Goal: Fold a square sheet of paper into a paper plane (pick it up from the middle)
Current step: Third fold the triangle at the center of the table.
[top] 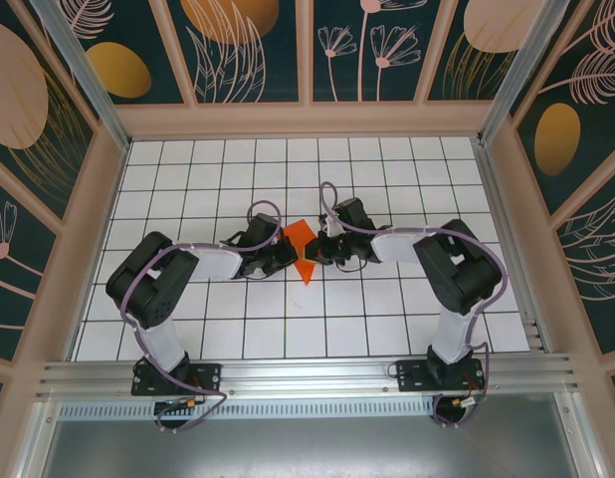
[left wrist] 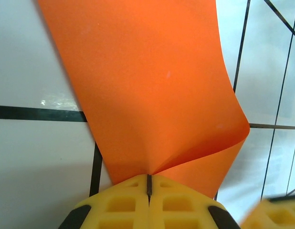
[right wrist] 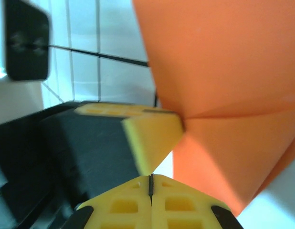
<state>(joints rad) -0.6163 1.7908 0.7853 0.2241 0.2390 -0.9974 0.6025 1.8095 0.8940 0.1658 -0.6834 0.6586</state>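
pinches the orange paper sheet (left wrist: 152,86) in the left gripper (left wrist: 149,179), long axis straight ahead. pressed together at the right gripper (right wrist: 151,180), sheet just ahead-right.

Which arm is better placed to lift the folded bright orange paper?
Left, probably: the left gripper is shut on the folded orange paper; the right gripper is shut beside it, seemingly empty.
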